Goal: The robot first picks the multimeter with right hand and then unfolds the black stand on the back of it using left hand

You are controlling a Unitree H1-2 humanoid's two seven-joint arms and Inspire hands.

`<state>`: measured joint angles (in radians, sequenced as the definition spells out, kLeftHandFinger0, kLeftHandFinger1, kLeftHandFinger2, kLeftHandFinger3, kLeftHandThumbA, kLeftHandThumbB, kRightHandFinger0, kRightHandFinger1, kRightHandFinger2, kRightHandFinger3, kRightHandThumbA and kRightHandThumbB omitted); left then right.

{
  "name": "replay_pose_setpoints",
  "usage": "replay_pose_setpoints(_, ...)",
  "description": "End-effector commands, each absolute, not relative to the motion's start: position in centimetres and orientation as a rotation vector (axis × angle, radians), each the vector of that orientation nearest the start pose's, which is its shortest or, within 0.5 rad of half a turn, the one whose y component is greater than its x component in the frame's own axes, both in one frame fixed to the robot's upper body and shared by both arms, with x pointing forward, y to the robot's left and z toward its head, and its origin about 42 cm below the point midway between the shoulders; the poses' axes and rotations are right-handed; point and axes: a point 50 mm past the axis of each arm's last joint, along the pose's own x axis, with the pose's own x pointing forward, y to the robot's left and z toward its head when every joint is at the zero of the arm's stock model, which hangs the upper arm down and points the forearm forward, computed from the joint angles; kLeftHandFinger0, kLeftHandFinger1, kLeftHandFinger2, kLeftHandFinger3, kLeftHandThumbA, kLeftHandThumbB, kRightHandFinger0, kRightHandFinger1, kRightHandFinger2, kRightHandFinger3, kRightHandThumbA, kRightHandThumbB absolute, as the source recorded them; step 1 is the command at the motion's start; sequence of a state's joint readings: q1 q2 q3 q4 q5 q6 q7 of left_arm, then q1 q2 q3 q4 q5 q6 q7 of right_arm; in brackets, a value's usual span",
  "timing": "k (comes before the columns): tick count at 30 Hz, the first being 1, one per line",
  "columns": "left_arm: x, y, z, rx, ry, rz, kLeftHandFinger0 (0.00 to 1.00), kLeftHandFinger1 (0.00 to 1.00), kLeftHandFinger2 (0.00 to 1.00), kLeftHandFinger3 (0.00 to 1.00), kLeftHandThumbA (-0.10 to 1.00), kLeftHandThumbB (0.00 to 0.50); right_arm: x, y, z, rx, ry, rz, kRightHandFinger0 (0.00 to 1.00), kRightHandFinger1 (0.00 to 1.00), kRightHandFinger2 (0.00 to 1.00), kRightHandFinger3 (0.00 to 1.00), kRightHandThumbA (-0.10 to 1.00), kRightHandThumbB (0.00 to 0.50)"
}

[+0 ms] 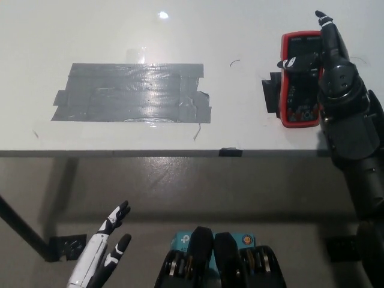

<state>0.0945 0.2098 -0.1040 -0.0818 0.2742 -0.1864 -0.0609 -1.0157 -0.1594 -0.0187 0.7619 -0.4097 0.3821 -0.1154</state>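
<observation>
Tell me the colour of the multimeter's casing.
Red, around a dark face; the multimeter shows in the head view.

Black right hand (327, 57) outstretched, fingers spread; white left hand (102, 258) low, open.

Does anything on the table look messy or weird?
Yes. A big patch of grey tape is stuck on the table, its strips overlapping unevenly, wrinkled, with a corner peeling near its right end. The red multimeter lies flat on a black patch, nothing broken.
</observation>
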Motion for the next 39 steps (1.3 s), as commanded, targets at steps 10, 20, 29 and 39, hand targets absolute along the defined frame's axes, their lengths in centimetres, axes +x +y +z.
replay_pose_setpoints(10, 25.2, 24.4, 11.8, 0.519, -0.21, -0.213, 1.0, 1.0, 1.0, 1.0, 1.0, 0.156, 56.7, -19.7, 35.4, -0.594, -0.072, -0.212, 1.0, 1.0, 1.0, 1.0, 1.0, 0.363)
replay_pose_setpoints(20, 25.2, 24.5, 11.8, 0.522, -0.213, -0.214, 1.0, 1.0, 1.0, 1.0, 1.0, 0.153, 56.8, -19.2, 34.8, -0.613, -0.055, -0.207, 1.0, 1.0, 1.0, 1.0, 1.0, 0.326)
replay_pose_setpoints(29, 25.4, 24.6, 12.0, 0.522, -0.226, -0.213, 1.0, 1.0, 1.0, 1.0, 1.0, 0.163, 57.5, -19.8, 33.6, -0.629, 0.01, -0.207, 1.0, 1.0, 1.0, 1.0, 1.0, 0.364)
replay_pose_setpoints(39, 25.5, 24.7, 12.0, 0.519, -0.217, -0.212, 1.0, 1.0, 1.0, 1.0, 1.0, 0.183, 57.7, -19.7, 32.2, -0.53, -0.024, -0.368, 1.0, 1.0, 1.0, 1.0, 1.0, 0.296)
